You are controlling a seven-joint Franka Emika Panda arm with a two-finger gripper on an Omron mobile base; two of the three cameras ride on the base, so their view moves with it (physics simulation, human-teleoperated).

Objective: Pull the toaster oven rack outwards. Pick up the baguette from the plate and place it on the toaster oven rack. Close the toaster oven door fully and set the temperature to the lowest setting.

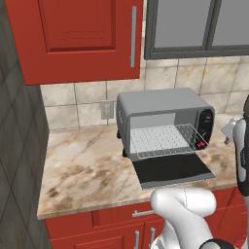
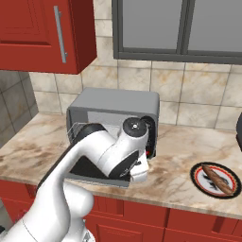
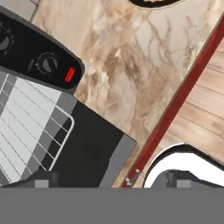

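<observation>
White arm bent low, elbow raised, hand (image 3: 109, 183) fingers spread apart

Toaster oven (image 1: 163, 114) on counter (image 1: 82, 168), against wall; door (image 1: 172, 170) flat in front, rack (image 1: 163, 142) pulled out above it. Baguette (image 2: 218, 178) on plate (image 2: 198, 176), well right.

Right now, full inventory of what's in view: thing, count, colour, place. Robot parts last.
toaster oven: 1, grey with black knob strip, on the counter against the wall
toaster oven door: 1, dark glass, folded down flat in front of the oven
toaster oven rack: 1, silver-grey wire, pulled part way out over the door
baguette: 1, golden-brown, lying on the plate
plate: 1, dark rim, on the counter right of the oven
counter: 1, beige marble
wall cabinet: 1, red, above the counter
outlet: 1, pale, on the tiles left of the oven
arm: 1, white, in front of the oven
</observation>
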